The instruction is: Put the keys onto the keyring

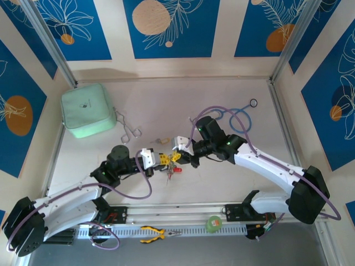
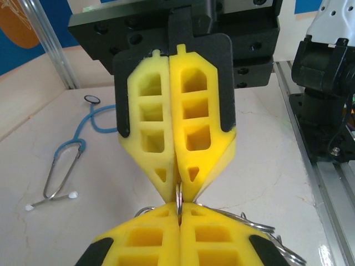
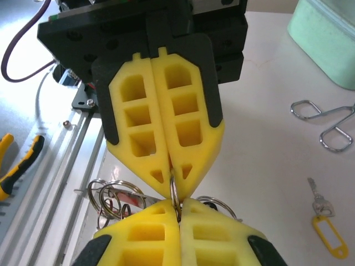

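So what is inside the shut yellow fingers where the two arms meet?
A thin silvery metal ring, clamped edge-on by both the left fingers and the right fingers. The ring's gripped parts are hidden inside them; more silvery loops show beside them.

A mint-green case lies beside metal forceps, a blue stethoscope well apart from both.

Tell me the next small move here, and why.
The left hand and right hand are shut tip to tip on the keyring, and a yellow-tagged key lies loose nearby; probably twist them slightly apart to open a gap in it.
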Available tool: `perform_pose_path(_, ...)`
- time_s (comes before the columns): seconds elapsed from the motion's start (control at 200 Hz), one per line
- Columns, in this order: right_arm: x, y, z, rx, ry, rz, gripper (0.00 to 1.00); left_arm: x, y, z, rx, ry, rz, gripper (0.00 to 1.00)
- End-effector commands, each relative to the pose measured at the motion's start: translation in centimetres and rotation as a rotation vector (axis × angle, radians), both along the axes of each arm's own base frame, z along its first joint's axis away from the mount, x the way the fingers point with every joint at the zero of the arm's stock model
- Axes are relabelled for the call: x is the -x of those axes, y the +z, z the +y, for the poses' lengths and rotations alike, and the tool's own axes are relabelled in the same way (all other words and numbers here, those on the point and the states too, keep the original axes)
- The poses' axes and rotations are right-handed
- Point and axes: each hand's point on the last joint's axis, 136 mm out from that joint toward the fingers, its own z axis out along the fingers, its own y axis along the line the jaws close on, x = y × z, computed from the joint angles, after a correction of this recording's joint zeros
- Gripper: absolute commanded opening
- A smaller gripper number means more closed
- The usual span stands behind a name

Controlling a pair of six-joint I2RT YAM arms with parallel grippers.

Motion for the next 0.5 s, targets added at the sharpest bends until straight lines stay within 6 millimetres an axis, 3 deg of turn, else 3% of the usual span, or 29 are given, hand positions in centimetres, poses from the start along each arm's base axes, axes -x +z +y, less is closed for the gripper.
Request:
perform_pose_path(0.0, 0.1, 1.8, 0.8, -0.031, 0.028, -0.035, 0.00, 0.3, 2.4, -0.2, 0.063, -0.020, -0.048, 0.01)
perform_pose_path(0.075, 0.1, 1.8, 0.5, 0.003, 0.019, -0.058, 0.00, -0.3, 2.0, 0.2, 0.034, 0.027, -0.041, 0.28)
perform_pose_path(0.145, 0.1, 1.3, 0.1, 0.072, 0.013, -0.091, 0.00, -0.6, 1.7, 0.5, -0.002, 0.049, -0.041, 0.36)
perform_pose_path(0.335, 0.2, -0.4, -0.9, 0.270, 0.019, -0.144, 0.00, -0.5, 0.8, 0.7, -0.074, 0.047, -0.024, 0.30)
perform_pose_path(0.495, 0.7, 0.5, -0.2, 0.288, 0.050, -0.162, 0.00, -0.6, 0.8, 0.5, -0.092, 0.036, -0.026, 0.17)
